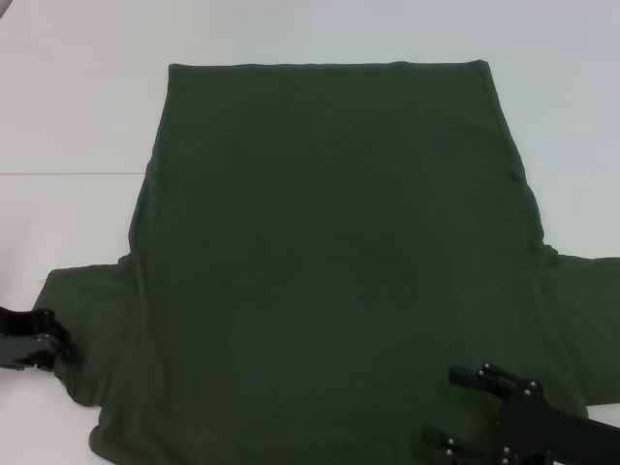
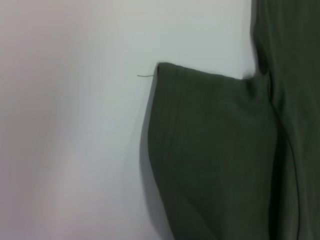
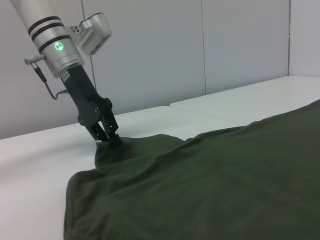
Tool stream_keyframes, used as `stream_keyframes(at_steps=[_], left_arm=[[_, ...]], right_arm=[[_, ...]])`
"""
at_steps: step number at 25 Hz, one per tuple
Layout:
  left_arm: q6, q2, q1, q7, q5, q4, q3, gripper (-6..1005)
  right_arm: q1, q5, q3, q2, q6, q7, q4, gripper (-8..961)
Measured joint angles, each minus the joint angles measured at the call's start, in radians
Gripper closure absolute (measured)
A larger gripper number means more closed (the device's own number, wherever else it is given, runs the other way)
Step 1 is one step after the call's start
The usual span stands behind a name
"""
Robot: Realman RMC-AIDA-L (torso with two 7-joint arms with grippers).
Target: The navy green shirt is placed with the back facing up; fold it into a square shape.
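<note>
The navy green shirt (image 1: 329, 252) lies flat on the white table, hem at the far side and both short sleeves toward me. My left gripper (image 1: 60, 349) is at the outer end of the left sleeve (image 2: 215, 150). In the right wrist view this left gripper (image 3: 112, 140) is shut on the sleeve cloth, which rises in a small peak under its tips. My right gripper (image 1: 450, 409) hovers open over the near right part of the shirt, close to the shoulder, with nothing between its fingers.
The white table (image 1: 77, 116) extends bare to the left, right and far side of the shirt, with a seam line (image 1: 58, 173) across it. Grey wall panels (image 3: 200, 50) stand behind the table.
</note>
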Motion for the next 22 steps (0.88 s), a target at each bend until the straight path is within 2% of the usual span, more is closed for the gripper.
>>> stream_keyframes(at_steps=[2,7,12,22], left_arm=[[0.000,0.000,-0.001,-0.001,0.001,0.000,0.002,530],[0.000,-0.001,-0.003,-0.001,0.002,0.001,0.002,781],[0.000,-0.001,-0.004,0.005,0.002,0.001,0.002,961],[0.014,-0.001,0.004,0.030,-0.005,0.016,-0.005,966]], right_arm=[[0.000,0.000,0.000,0.000,0.000,0.000,0.000,69],[0.001,0.000,0.000,0.000,0.000,0.000,0.000,68],[0.003,0.000,0.000,0.000,0.000,0.001,0.000,69],[0.002,0.000,0.008,0.000,0.000,0.000,0.000,69]])
